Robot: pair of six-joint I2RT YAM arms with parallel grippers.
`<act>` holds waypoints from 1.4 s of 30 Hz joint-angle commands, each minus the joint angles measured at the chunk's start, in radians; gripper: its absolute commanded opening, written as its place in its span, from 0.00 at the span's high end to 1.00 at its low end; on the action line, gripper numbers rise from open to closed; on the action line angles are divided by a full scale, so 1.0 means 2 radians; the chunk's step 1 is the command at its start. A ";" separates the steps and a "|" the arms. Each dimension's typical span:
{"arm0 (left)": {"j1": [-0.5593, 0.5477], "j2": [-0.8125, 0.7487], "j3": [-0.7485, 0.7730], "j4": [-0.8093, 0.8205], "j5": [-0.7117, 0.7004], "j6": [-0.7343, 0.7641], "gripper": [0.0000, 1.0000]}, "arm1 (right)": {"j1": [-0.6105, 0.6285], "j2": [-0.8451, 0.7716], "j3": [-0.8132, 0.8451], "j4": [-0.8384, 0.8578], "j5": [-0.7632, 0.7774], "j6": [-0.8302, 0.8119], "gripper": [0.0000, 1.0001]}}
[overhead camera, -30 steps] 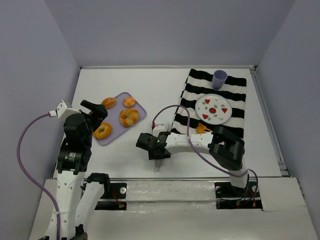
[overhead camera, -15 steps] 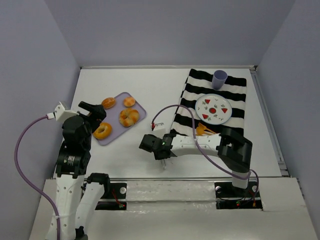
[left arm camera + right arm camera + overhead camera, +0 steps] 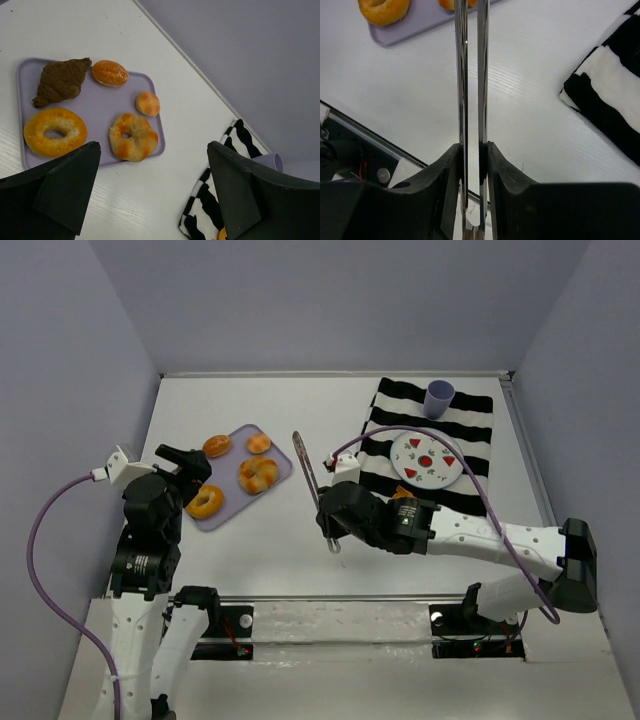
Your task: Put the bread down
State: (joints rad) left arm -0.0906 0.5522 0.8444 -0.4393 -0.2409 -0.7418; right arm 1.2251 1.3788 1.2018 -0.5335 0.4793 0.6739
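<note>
A lavender tray (image 3: 232,462) holds several breads: a ring bagel (image 3: 205,502), a twisted roll (image 3: 258,475) and two small buns (image 3: 216,445). The left wrist view shows the tray (image 3: 95,100) with a brown croissant (image 3: 60,82) too. My left gripper (image 3: 155,190) is open and empty, above the tray's left end. My right gripper (image 3: 336,523) is shut on metal tongs (image 3: 313,485), whose tips point toward the tray's right edge. In the right wrist view the fingers (image 3: 449,170) clamp both tong arms (image 3: 470,75) nearly closed; the tongs hold nothing.
A black-and-white striped cloth (image 3: 400,400) lies at the right with a watermelon-patterned plate (image 3: 427,458) and a lavender cup (image 3: 438,398) on it. A small orange object (image 3: 403,497) sits on the cloth's near edge beside my right arm.
My right arm has lifted the tongs off the table near the front edge and swung them to point back-left toward the tray. The left arm has barely moved.
</note>
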 commanded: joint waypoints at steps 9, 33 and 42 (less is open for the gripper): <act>-0.002 -0.011 0.010 0.003 -0.011 0.000 0.01 | 0.003 0.041 0.066 0.019 -0.080 -0.082 0.51; -0.002 -0.010 0.003 0.011 -0.011 -0.003 0.01 | -0.116 0.180 0.157 0.034 -0.153 -0.062 0.44; -0.002 -0.007 0.003 0.013 -0.010 -0.003 0.01 | -0.127 0.209 0.167 0.059 -0.211 -0.067 0.44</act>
State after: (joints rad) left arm -0.0906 0.5346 0.8444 -0.4477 -0.2481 -0.7429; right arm 0.9813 1.7889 1.4670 -0.4931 0.1219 0.5495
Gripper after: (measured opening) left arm 0.990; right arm 0.566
